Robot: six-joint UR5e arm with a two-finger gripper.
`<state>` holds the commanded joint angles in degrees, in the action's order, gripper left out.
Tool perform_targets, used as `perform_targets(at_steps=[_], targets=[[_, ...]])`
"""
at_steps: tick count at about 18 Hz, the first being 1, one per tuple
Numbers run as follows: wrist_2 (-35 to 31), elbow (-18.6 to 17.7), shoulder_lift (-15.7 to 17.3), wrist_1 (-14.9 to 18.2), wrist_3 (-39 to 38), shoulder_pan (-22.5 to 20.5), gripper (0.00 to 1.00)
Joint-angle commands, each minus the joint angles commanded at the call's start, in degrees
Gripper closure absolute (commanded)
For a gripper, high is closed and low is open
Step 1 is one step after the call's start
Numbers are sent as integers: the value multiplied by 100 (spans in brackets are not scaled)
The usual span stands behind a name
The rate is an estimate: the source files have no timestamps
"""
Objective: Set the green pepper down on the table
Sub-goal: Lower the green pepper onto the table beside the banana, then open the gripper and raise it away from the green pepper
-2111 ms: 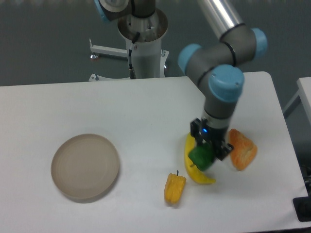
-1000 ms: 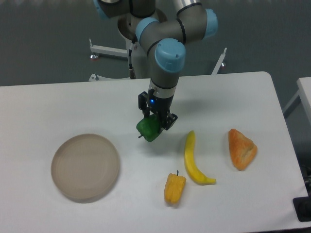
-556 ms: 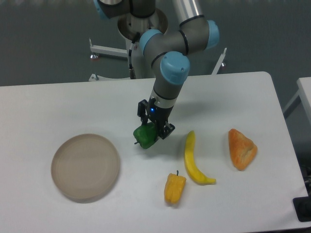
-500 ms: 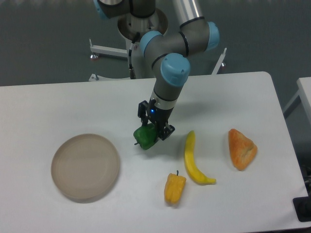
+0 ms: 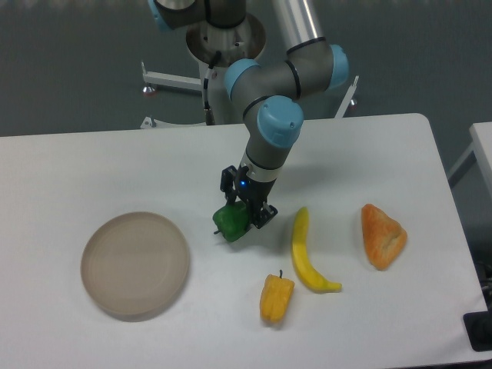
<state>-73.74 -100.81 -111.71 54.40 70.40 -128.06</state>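
Green pepper [image 5: 231, 221] sits low near the middle of the white surface [image 5: 92, 169], clamped between the two dark fingers [image 5: 262, 214] of the gripper [image 5: 244, 209]. The fingers close on its upper right side, one showing at the pepper's top and the other at its right edge. Whether the pepper's underside actually touches the surface or hangs just above it cannot be told from this view; a faint shadow lies right beneath it. A small dark stem tip shows at its left side.

The arm reaches down from the upper middle, grey tubes with light-blue joint caps, and a small blue light glows on the wrist just above the fingers.

To the right of the pepper, near but apart from it, lies a yellow banana [image 5: 304, 254], running lengthwise toward the front edge. Below and between them is a yellow-orange pepper [image 5: 276, 298] with a short dark stem. Farther right, well apart from the gripper, rests an orange wedge-shaped item [image 5: 382, 234]. At the left, a round beige plate [image 5: 135, 264] lies flat, well apart from the green pepper.
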Motion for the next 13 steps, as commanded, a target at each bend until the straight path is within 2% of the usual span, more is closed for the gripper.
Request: perform_targets(at_steps=[10,13], targets=[[0,53,-62,9,-52,-44,62],[0,62,-62,9,-53,-44,44]])
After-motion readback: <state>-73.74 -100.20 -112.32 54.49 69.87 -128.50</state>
